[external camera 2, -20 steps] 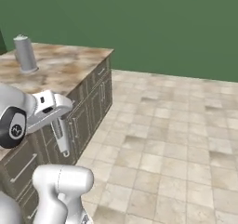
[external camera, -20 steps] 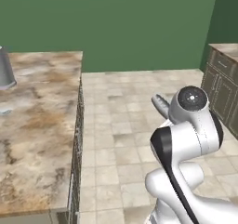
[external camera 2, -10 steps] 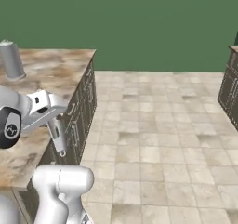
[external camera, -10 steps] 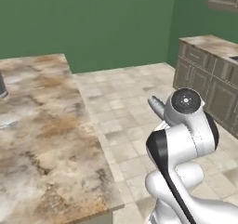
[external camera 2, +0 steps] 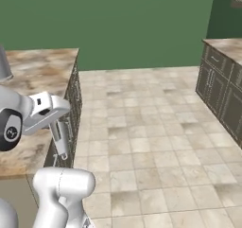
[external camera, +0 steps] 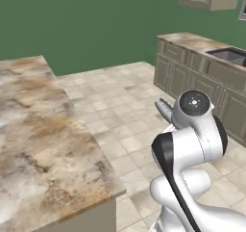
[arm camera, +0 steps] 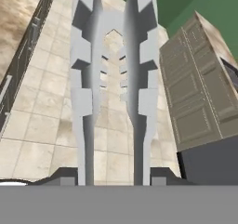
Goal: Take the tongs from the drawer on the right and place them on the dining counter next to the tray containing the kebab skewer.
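- At the near end of the arm, the gripper (arm camera: 114,179) pinches the tongs (arm camera: 113,79), its two fingertips pressed onto the base of the grey arms; in the hand view the tongs run straight out from it, ridged tips ahead.
- In the right base view the same tongs (external camera 2: 60,137) hang tilted downward from the gripper (external camera 2: 54,123), in the air over the tiled floor beside the table, touching nothing else.
- By my reading, the step in hand is the carry: the tongs are out of the drawer and are being brought to the marbled table (external camera: 38,144), not yet set down.
- The tray with the skewer is not to be made out in these pictures, so the next move calls for finding it along the table, then bringing the tongs over bare stone just beside it, lowering them flat and letting go.
- Off to the left of the tongs, the table's dark cabinet fronts (external camera 2: 73,104) and its edge stand closest; a low swing could knock the dangling tips against them.
- Farther off, a grey canister (external camera 2: 4,64) stands on the table at the left edge of the right base view, well apart from the gripper.
- Across the open tiled floor (external camera 2: 151,127), a row of cabinets (external camera: 202,82) with a sink (external camera: 230,55) lines the far side, out of the way.
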